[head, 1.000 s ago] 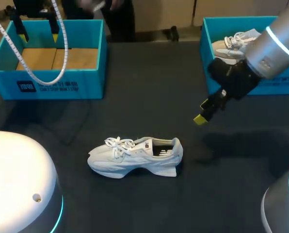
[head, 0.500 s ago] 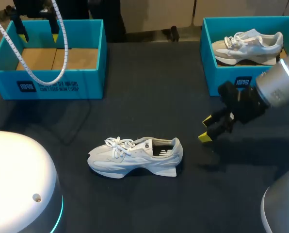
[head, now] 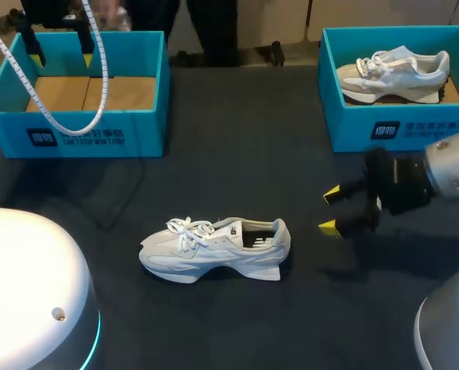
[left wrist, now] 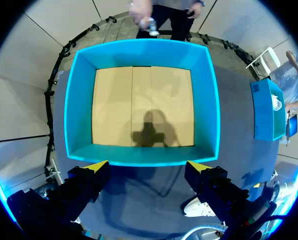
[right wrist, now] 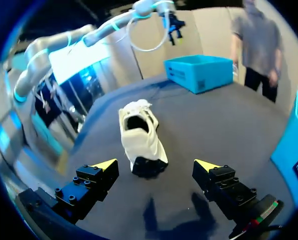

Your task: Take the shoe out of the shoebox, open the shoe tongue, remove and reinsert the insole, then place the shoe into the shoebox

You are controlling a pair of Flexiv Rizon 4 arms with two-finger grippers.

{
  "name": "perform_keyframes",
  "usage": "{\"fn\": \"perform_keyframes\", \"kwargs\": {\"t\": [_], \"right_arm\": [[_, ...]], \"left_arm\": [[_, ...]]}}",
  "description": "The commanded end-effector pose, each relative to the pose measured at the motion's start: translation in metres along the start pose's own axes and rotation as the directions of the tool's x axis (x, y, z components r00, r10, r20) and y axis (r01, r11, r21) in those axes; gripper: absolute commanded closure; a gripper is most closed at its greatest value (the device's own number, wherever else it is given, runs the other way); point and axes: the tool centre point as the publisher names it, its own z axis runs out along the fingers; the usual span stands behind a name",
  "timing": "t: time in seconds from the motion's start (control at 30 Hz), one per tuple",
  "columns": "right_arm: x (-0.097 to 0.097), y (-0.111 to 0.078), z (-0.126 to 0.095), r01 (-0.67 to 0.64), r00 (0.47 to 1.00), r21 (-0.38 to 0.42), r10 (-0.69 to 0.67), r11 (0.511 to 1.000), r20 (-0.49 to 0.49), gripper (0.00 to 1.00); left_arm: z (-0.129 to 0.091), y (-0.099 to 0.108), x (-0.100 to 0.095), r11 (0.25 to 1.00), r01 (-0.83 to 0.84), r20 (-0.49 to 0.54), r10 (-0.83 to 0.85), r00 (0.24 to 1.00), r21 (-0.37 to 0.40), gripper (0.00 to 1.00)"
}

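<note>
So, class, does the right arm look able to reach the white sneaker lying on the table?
Probably yes: the right claw is open, facing the heel of the white sneaker, with only bare table between them.

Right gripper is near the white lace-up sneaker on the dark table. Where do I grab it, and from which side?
Probably the heel collar, approached from the heel end. The white lace-up sneaker stands upright on its sole, heel toward the open right gripper, and its mouth gapes, so one finger could go inside and one behind the heel.
</note>
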Motion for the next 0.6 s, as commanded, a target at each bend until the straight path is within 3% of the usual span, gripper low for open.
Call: {"fn": "perform_keyframes", "kwargs": {"t": [0.03, 0.4, 0.6], "right_arm": [[0.016, -0.021, 0.003, 0.228, 0.970, -0.044, -0.223, 0.973, 0.095, 0.00], [0.016, -0.021, 0.003, 0.228, 0.970, -0.044, -0.223, 0.973, 0.095, 0.00], [0.011, -0.042, 0.028, 0.166, 0.984, -0.130, -0.156, 0.978, 0.083, 0.00]], "left_arm": [[0.000, 0.000, 0.000, 1.000, -0.001, 0.001, 0.001, 1.000, -0.001, 0.00], [0.000, 0.000, 0.000, 1.000, -0.001, 0.001, 0.001, 1.000, -0.001, 0.00], [0.000, 0.000, 0.000, 1.000, -0.001, 0.001, 0.001, 1.000, -0.001, 0.00]]}}
